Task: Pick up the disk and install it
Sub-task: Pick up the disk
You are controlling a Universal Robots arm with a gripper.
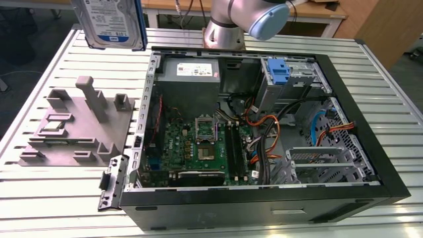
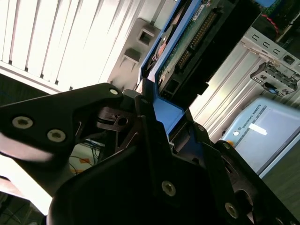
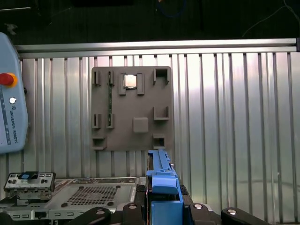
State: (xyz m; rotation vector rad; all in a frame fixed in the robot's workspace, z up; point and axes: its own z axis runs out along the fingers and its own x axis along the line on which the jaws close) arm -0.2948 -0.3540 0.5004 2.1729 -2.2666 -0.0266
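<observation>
Disk [image 1: 112, 22] clamped edge-on between closed fingers [image 2: 152, 136].

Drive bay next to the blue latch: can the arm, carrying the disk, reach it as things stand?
Probably yes. The computer case lies open, nothing seems to cover the drive bay, and the cables run beside it. The gripper holds the disk aloft outside the case.
</observation>
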